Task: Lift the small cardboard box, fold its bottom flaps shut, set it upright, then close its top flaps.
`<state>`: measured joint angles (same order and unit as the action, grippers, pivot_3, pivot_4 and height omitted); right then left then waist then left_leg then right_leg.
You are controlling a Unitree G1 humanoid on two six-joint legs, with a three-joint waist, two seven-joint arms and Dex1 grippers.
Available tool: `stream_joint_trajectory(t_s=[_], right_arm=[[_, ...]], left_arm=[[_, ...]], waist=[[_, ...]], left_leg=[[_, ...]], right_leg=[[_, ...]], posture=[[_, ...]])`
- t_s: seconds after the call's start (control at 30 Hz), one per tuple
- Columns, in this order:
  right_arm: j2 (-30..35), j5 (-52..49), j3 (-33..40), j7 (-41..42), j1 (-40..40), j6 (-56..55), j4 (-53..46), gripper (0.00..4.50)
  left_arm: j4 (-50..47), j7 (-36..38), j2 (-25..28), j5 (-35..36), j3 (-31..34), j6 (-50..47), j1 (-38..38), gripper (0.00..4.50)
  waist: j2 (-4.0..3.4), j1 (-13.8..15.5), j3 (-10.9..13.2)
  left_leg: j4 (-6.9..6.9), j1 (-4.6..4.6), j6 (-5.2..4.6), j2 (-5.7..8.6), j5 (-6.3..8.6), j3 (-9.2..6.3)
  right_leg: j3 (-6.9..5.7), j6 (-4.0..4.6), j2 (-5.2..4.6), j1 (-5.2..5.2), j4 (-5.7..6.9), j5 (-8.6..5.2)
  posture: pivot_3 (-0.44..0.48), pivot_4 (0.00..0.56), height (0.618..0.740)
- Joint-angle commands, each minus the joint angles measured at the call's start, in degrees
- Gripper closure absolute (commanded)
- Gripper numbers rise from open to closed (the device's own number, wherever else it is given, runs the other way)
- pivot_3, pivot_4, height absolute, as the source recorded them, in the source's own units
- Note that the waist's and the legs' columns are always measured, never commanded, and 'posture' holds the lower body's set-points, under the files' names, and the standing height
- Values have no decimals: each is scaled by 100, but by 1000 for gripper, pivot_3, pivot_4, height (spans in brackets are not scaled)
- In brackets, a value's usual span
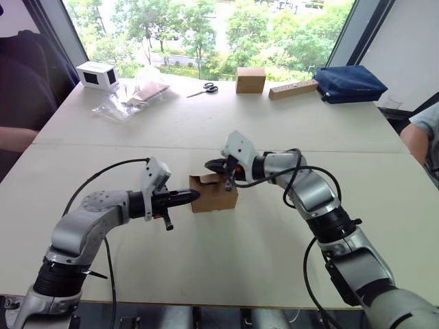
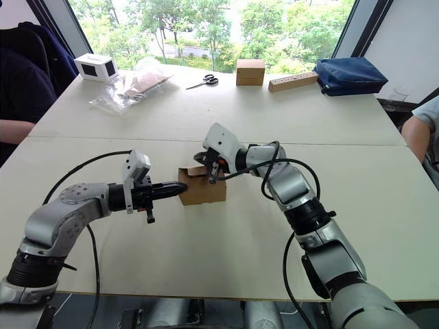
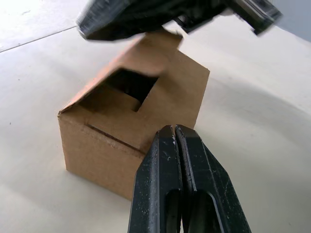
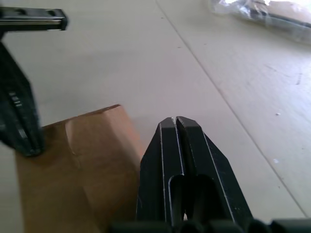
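The small cardboard box (image 1: 218, 195) stands on the white table (image 1: 226, 267) at its middle. Its top is partly folded in, with a gap left open and one flap (image 3: 163, 41) raised at the far side. My left gripper (image 1: 195, 195) is shut, and its tips touch the box's left side. My right gripper (image 1: 212, 166) is also shut with nothing in it, and it hovers over the raised flap at the box's top far edge. In the right wrist view the box (image 4: 80, 165) lies beside my right gripper's shut fingers (image 4: 194, 160).
Along the far edge stand a white box with dark panels (image 1: 98, 74), a clear plastic bag (image 1: 137, 96), scissors (image 1: 204, 88), a tidy cardboard cube (image 1: 250, 79), a wooden strip (image 1: 293, 88) and a blue bag (image 1: 348, 82). A person's arm (image 1: 416, 137) is at the right.
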<state>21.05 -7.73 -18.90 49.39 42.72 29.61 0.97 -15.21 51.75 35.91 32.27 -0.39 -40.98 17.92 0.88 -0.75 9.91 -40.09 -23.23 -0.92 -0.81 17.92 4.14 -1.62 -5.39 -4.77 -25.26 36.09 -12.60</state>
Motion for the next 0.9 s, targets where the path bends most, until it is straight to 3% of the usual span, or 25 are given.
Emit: stream_joint_trajectory(t_s=[0.03, 0.2, 0.43, 0.57, 0.9], right_arm=[[84, -138, 34, 154, -96, 128, -525, 4500], [67, -1, -2, 31, -233, 234, -560, 4500], [0, 121, -35, -133, -291, 169, -451, 4500], [-9, 120, -25, -167, -271, 155, -434, 4500], [30, 34, 122, -253, -281, 168, -670, 4500]], left_arm=[[59, -7, 38, -73, -16, 75, 63, 4452], [139, 13, 5, 2, 39, 35, 126, 4452], [511, -223, -315, 763, 734, -384, 714, 4452], [989, -489, -606, 357, 512, -23, 1045, 4452], [1586, -230, -710, -318, -57, 562, 1149, 4452]], waist=[[0, -3, 0], [0, 0, 0], [0, 6, 0], [0, 6, 0], [0, -2, 0]], left_leg=[[0, 0, 0, 0, 0, 0], [0, 1, 0, 0, 0, 1], [0, 0, 0, 0, 0, 0], [0, 1, 6, 2, -3, 1], [0, 0, 20, 5, -11, 3]], right_leg=[[0, 0, 0, 0, 0, 0], [0, 0, 0, 0, 0, 0], [0, 0, 0, 0, -1, 0], [0, 0, 0, 2, -1, 0], [0, 0, 2, 1, -2, 0]], posture=[[0, 150, 740], [0, 150, 740], [0, 150, 740], [0, 150, 740], [0, 150, 740]])
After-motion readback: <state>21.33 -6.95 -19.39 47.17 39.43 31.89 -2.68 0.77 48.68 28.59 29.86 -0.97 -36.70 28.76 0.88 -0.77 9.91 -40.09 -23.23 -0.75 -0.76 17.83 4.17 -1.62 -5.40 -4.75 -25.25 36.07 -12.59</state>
